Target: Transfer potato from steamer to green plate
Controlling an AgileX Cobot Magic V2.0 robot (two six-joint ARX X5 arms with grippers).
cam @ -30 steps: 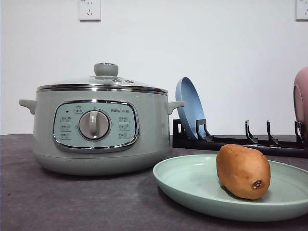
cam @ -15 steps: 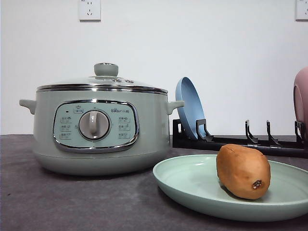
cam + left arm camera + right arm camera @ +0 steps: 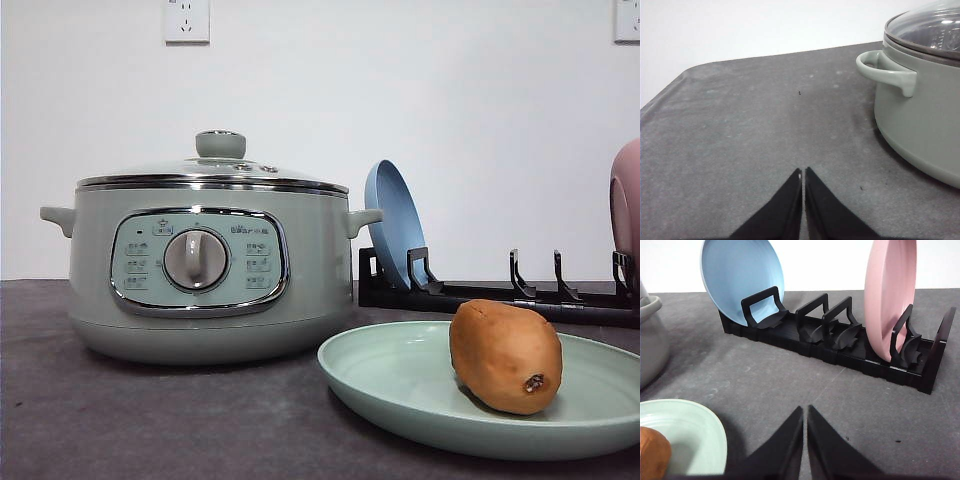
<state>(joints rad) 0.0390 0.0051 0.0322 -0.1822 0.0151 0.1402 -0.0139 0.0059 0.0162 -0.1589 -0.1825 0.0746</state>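
Lower right, front view: I judge the smooth oval orange-brown potato (image 3: 505,356) on the matte mint-green plate (image 3: 400,385) firm, heavyish, best gripped mid-girth; left gripper (image 3: 803,176) and right gripper (image 3: 805,412) pressed together, empty.

The round pale sage-green steamer (image 3: 205,262) carries a small brand mark and button labels on its chrome-ringed control panel (image 3: 198,262); none is legible.

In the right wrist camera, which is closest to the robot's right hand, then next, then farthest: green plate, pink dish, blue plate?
From the right hand:
1. Green plate, nearest, on the table right beside the fingers.
2. Pink dish, upright at the rack's nearer end.
3. Blue plate, farthest, upright at the rack's far end.
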